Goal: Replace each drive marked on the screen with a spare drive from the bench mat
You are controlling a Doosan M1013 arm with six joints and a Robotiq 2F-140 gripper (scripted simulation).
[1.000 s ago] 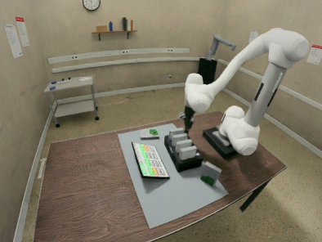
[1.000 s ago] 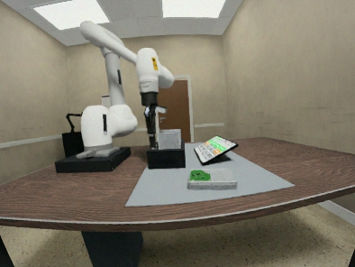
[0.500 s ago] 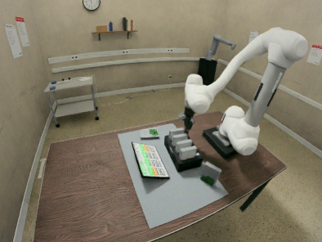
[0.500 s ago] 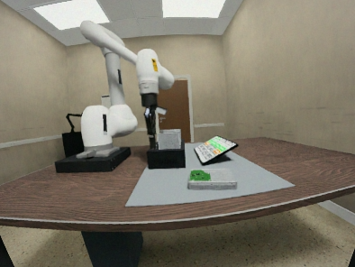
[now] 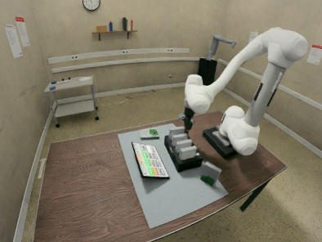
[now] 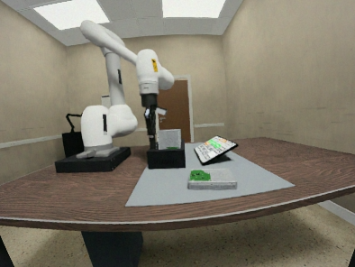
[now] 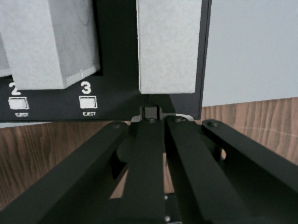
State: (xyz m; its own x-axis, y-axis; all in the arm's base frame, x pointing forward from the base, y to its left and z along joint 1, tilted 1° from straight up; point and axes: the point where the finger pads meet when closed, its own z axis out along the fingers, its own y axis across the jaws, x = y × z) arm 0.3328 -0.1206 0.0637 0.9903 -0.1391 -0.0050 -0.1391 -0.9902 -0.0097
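Gripper: closed with nothing held, fingertips together. From above it is at the dock's 12 o'clock; in the wrist view the tips are at 6 o'clock of the end drive.
Bench mat: under the dock; each old drive should be laid directly on it.
Dock: standing flat. Any press should go straight in, gently, since a sideways shove could skid or tip it.
Screen: at the dock's 9 o'clock from above, green and orange cells showing, wording too small to read. Worth confirming the bay's mark before any push.
Spare drives: one flat at the dock's 10 o'clock, the other raised on edge at its 4 o'clock.
End drive: in the dock; it is slightly out. The tips should stay off its face.
Eject button: bay 3's lies at 9 o'clock of the tips. The end bay's is presumably beneath them, hidden. Likely step: back off squarely, then open for the drive.

Honestly, my gripper barely budges from a second ago, any shift's too small to make out.
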